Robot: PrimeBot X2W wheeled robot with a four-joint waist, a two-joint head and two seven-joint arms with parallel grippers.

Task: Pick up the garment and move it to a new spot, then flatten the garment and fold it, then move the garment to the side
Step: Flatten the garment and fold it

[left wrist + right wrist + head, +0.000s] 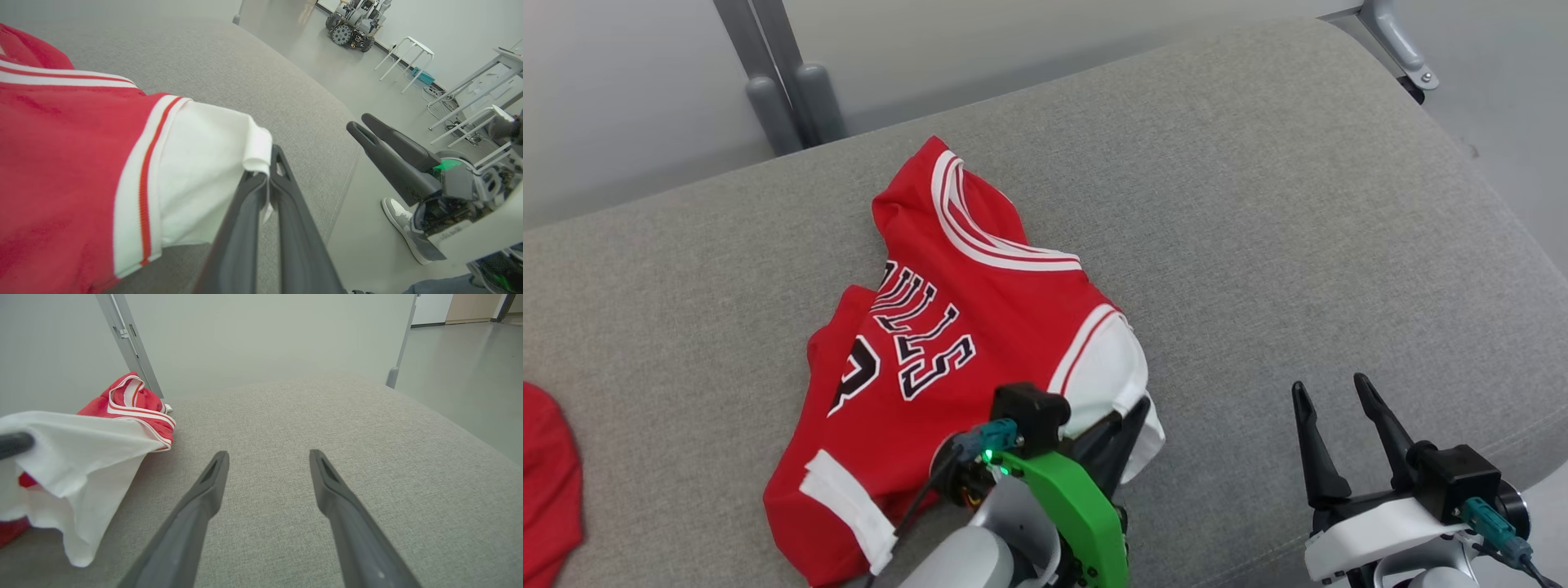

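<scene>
The garment (947, 327) is a red jersey with white trim and black lettering, lying crumpled on the grey cushion (1258, 204). Its white sleeve (204, 163) is pinched between the fingers of my left gripper (267, 163), which is shut on the cloth at the jersey's near right corner (1131, 412). In the right wrist view the white sleeve (73, 457) hangs lifted at the left, with the red body (130, 400) behind it. My right gripper (1335, 392) stands open to the right of the garment, above bare cushion, with nothing between its fingers (212, 477).
Another red cloth (547, 482) lies at the cushion's left edge. A grey metal frame (784, 82) rises behind the cushion. In the left wrist view, a person's shoe (402, 222) stands on the floor by the cushion's edge, with white stools (402, 57) and another robot (355, 24) farther off.
</scene>
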